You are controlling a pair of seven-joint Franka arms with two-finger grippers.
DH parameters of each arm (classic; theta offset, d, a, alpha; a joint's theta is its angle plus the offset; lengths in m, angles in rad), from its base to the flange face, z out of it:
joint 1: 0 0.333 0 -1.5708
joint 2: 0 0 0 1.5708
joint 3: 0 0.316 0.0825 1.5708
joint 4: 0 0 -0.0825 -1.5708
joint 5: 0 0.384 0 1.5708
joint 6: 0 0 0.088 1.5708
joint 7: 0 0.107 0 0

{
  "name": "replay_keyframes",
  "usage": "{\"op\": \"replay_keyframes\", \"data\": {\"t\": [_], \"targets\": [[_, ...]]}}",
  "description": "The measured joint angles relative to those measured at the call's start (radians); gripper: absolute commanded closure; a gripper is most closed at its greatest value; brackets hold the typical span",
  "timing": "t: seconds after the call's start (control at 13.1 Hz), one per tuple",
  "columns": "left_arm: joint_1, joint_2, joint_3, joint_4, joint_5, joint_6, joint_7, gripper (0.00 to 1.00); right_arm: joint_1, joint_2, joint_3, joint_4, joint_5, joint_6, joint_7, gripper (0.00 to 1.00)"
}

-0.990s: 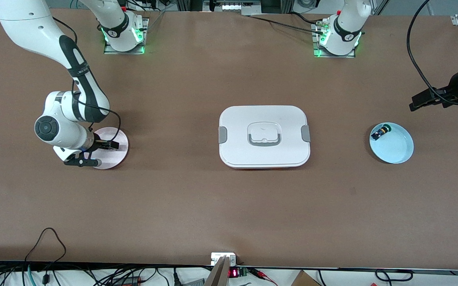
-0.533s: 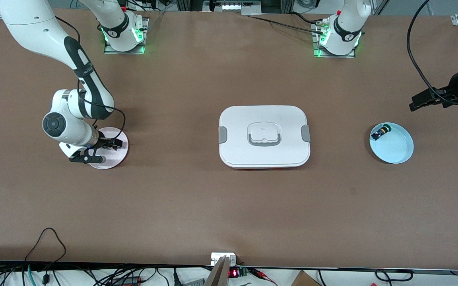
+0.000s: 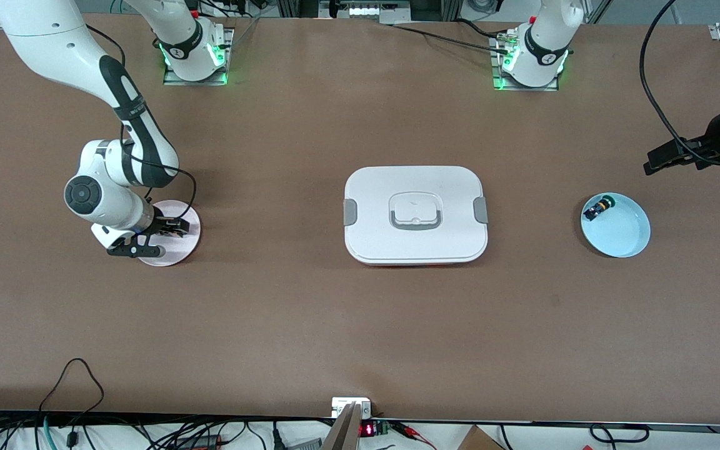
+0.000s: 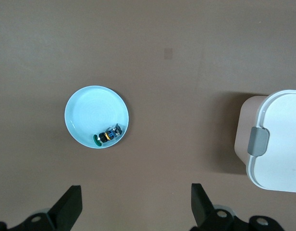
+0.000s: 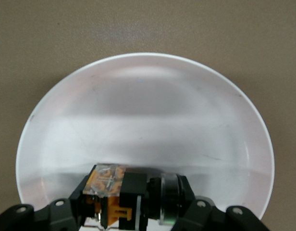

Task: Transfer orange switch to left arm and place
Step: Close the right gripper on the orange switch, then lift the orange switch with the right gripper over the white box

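The right hand (image 3: 169, 230) is low over the pink plate (image 3: 179, 250) at the right arm's end of the table (image 3: 310, 325), its fingers closed on the orange switch (image 5: 131, 196). In the right wrist view the switch lies on its side between the fingers, its long axis running crosswise to them and roughly level with the plate, the orange part at one end and the dark round part at the other. Whether it touches the plate cannot be told.

The white box (image 3: 415, 214) sits mid-table, lid on, well apart from the plate.

The left hand (image 3: 672, 156) waits in the air above the left arm's end of the table, fingers spread wide with nothing between them. Near it is a light blue plate (image 3: 622, 234) holding a small part with a green cap (image 3: 599, 207) by the rim.
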Motion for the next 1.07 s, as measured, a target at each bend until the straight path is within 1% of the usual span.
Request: {"op": "replay_keyframes", "data": {"t": [0.15,0.3,0.53,0.69,0.91,1.07], "targets": [[0.000,0.000,0.001,0.000,0.000,0.000,0.000,0.00,0.001,-0.025,0.007,0.011,0.000,-0.032,-0.056,0.66],[0.000,0.000,0.003,0.003,0.000,0.000,0.000,0.00,0.002,-0.070,0.021,0.050,0.006,-0.116,-0.158,0.67],[0.000,0.000,0.004,0.008,0.000,0.000,0.000,0.00,0.004,-0.141,0.048,0.158,0.063,-0.309,-0.229,0.68],[0.000,0.000,0.004,0.009,0.000,0.000,0.003,0.00,0.007,-0.173,0.079,0.246,0.093,-0.432,-0.287,0.68],[0.000,0.000,0.004,0.009,0.000,0.000,0.011,0.00,0.016,-0.211,0.118,0.345,0.219,-0.524,-0.451,0.68],[0.000,0.000,0.005,0.009,0.000,0.000,0.014,0.00,0.037,-0.230,0.126,0.400,0.310,-0.563,-0.546,0.68]]}}
